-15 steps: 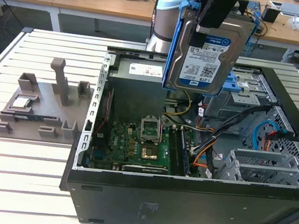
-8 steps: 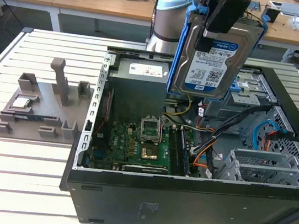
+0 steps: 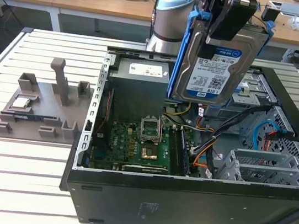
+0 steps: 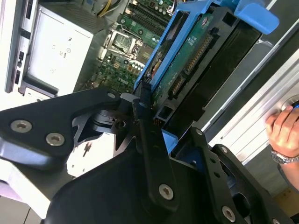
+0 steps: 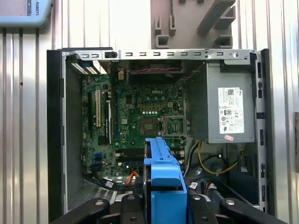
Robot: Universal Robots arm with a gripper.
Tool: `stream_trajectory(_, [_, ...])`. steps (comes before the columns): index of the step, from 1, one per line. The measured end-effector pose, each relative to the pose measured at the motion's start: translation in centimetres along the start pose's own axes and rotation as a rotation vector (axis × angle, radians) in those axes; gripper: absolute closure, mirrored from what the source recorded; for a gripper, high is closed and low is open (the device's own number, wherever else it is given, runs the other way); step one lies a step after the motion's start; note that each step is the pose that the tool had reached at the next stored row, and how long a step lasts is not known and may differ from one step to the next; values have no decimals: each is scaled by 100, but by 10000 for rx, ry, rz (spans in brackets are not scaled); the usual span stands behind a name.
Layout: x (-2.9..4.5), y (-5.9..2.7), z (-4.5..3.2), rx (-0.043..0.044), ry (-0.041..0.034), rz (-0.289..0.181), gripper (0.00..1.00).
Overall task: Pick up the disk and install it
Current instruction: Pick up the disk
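While the black pincer (image 3: 226,27) clamps it, the flat silver blue-framed disk (image 3: 214,71) hangs over the open case (image 3: 181,200).

Open computer case (image 5: 56,130), standing on slatted metal bench (image 5: 23,116). Inside: green motherboard (image 5: 135,109) with bare processor socket (image 5: 150,126); silver power supply (image 5: 219,107), white-labelled, beside the board; yellow and orange cables. Disk (image 5: 163,182), edge-on in blue frame, gripped over the case by black claw (image 5: 163,207).
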State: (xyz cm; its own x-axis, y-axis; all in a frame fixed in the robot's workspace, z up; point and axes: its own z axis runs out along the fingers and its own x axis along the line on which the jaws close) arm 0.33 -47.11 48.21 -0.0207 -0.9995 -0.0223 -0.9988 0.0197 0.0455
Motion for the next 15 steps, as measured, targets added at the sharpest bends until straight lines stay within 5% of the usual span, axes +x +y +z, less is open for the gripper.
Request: stream_trajectory(15, [327,-25,-1,0,-1,0,63])
